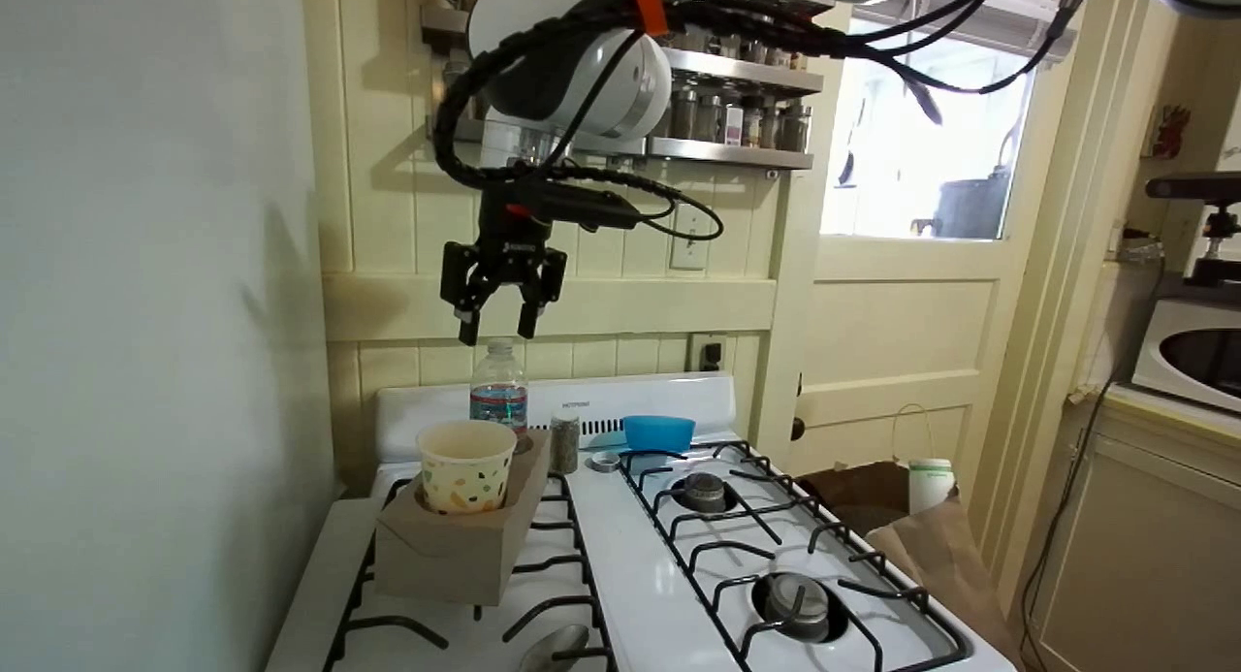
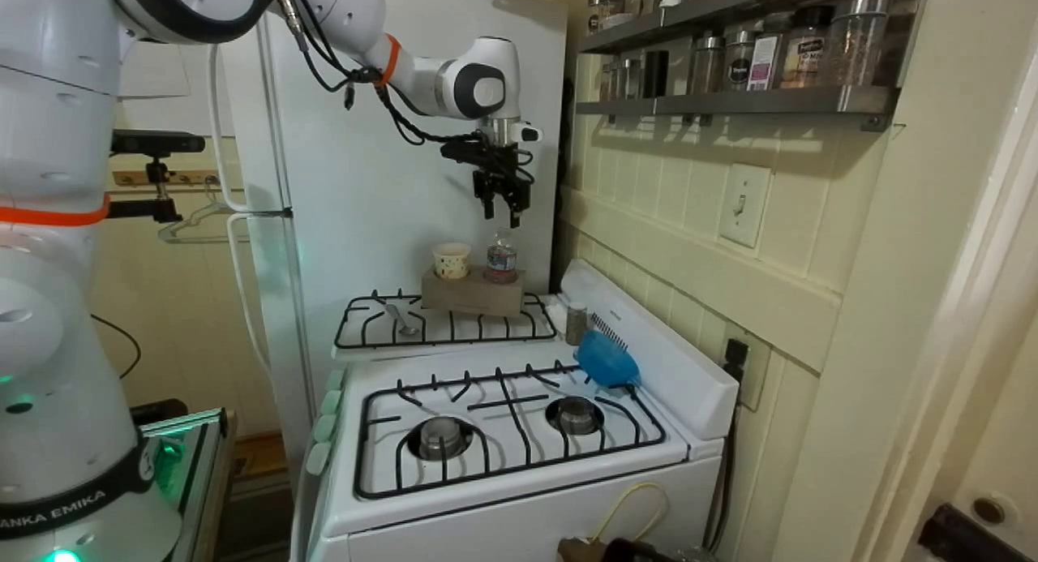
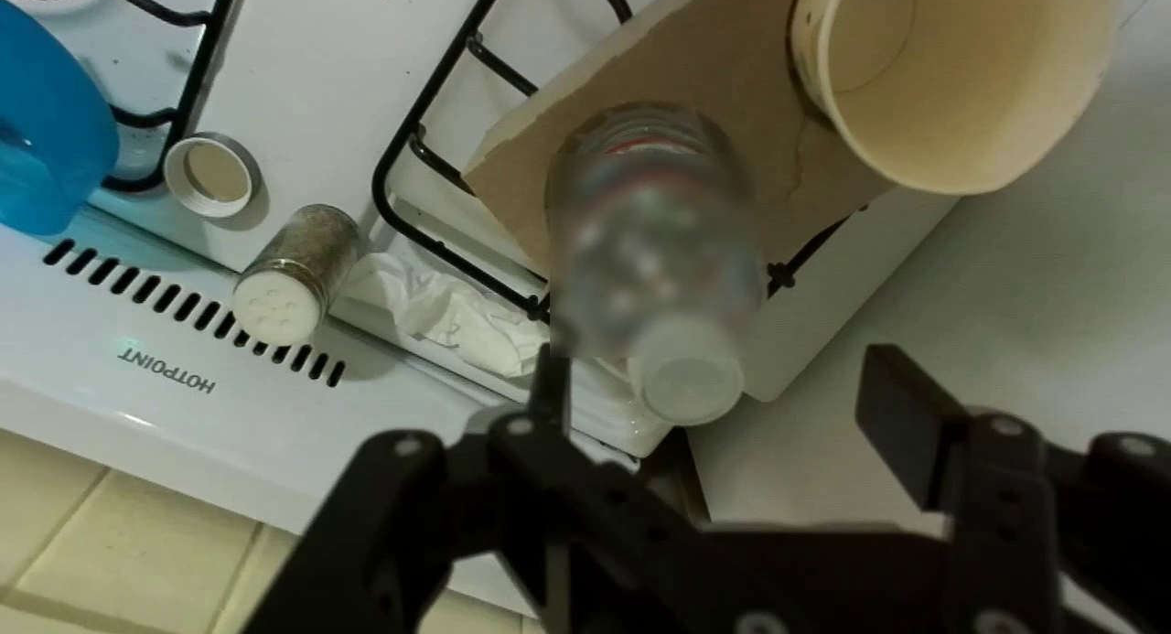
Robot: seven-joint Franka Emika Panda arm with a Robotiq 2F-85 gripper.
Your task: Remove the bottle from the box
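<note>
The bottle point(image 1: 498, 402), clear plastic with a bluish and red label, stands upright in the tan cardboard box point(image 1: 441, 560) on the stove. In an exterior view the bottle point(image 2: 501, 258) is at the right end of the box point(image 2: 462, 294). My gripper point(image 1: 497, 335) is open and empty just above the bottle top; it also shows in an exterior view point(image 2: 502, 218). In the wrist view the blurred bottle point(image 3: 659, 241) points its pale cap between the open fingers point(image 3: 718, 359), nearer the left finger. The bottle's base is hidden in the box point(image 3: 741, 76).
A patterned paper cup point(image 1: 467, 468) sits in the same box beside the bottle. A spice jar point(image 1: 564, 441) and a blue bowl point(image 1: 659, 432) stand near the stove's back panel. A white fridge point(image 2: 430, 140) rises beside the box. Spice shelves point(image 1: 727, 150) hang on the wall behind.
</note>
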